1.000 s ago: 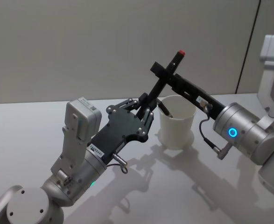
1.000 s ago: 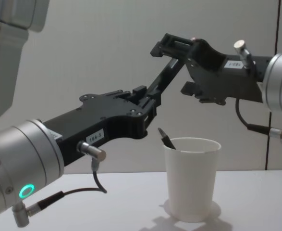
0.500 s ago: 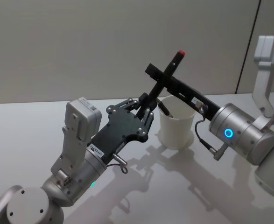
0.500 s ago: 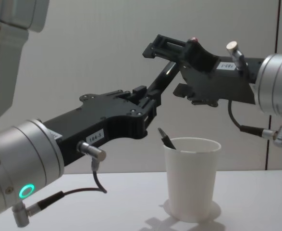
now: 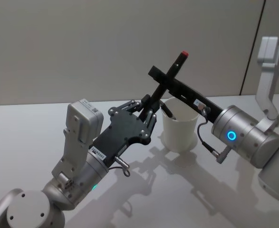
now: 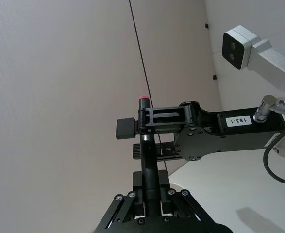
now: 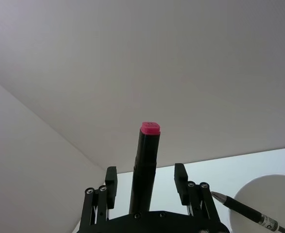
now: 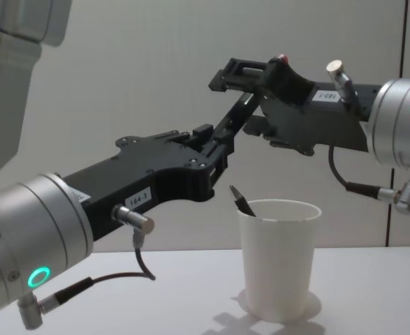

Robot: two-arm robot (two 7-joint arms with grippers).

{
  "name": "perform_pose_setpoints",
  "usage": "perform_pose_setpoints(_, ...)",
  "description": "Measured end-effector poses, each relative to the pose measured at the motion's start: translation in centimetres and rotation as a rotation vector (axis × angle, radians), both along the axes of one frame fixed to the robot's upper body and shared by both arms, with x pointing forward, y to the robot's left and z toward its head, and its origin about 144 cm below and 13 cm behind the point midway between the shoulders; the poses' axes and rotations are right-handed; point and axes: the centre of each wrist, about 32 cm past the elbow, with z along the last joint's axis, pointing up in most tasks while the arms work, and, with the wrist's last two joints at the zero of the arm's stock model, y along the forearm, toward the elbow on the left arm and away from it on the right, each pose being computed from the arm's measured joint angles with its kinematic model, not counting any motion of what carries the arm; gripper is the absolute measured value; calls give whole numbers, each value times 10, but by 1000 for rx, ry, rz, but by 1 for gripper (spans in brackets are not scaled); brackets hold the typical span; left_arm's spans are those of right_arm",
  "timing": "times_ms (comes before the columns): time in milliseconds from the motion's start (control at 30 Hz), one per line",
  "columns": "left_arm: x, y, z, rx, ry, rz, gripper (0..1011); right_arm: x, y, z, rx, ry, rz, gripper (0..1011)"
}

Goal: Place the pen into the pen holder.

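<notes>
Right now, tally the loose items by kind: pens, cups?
Pens: 2, a red-tipped pen held up between the left gripper and the right gripper, and a second pen already in the cup.
Cups: 1, the white cup.
Total: 3.

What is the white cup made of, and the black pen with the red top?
The pen holder looks like matte white paper: thin wall, rolled rim, no shine. The pen, held by the left gripper with the right gripper around it, looks like smooth black plastic with a red cap.

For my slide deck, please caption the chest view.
Left claw and right claw share a red-tipped pen above the white cup.
</notes>
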Motion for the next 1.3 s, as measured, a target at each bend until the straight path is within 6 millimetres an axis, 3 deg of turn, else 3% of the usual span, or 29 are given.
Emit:
perform_pose_setpoints(567,0,0,0,0,0,0,185,0,1,0,3,1,2,223)
perform_pose_setpoints(1000,0,0,0,-1,-1,0,194,0,0,0,1,2,0,214)
perform_pose_setpoints(1300,0,0,0,-1,-1,1,495,0,0,0,1,2,0,208)
